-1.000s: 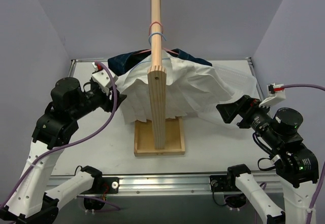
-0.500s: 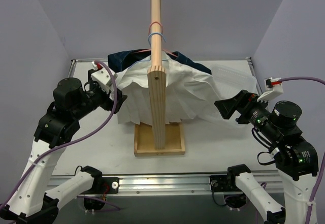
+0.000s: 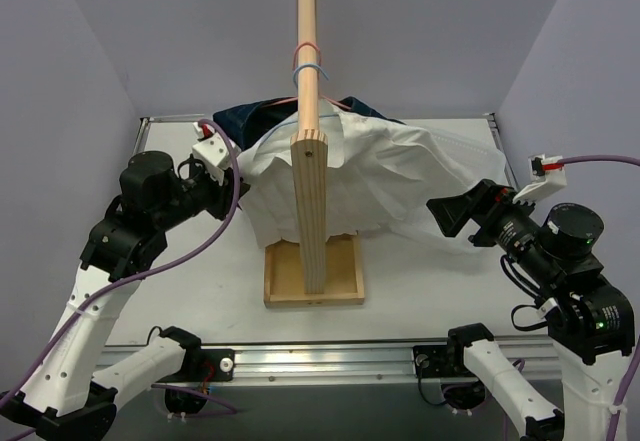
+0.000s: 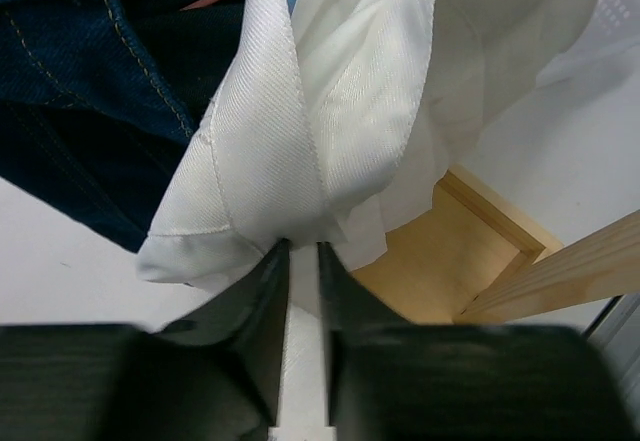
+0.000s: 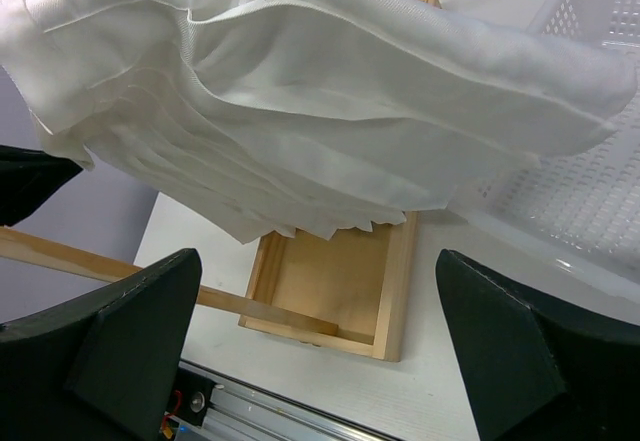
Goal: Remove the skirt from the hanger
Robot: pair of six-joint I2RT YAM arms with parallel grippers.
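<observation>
**A:** Right, what's crowding you out there?

**B:** Your white pleated skirt (image 3: 350,176) is hanging from a blue hanger on the tall wooden post (image 3: 308,161), above its shallow wooden base tray (image 3: 345,283). A dark blue denim garment (image 3: 245,118) is bunched behind the skirt on the left. A clear perforated plastic basket (image 3: 470,151) sits at its right, partly under the cloth. The post stands squarely between your two arms.

**A:** And the claws?

**B:** Your left gripper (image 4: 300,251) is pinching the skirt's hemmed corner, jaws nearly together with cloth between them. Your right gripper (image 5: 320,301) is spread wide below the hem, clear of the cloth.

**A:** Anything changed?

**B:** Yes. A second ago the left jaws stood wider at that edge. Now they've nipped it, and the arm has leaned in towards the post. The right has barely moved.

**A:** Count?

**B:** One skirt, one denim piece, one post, one basket, two arms. Two hangers, red and blue, hang on the post.
</observation>
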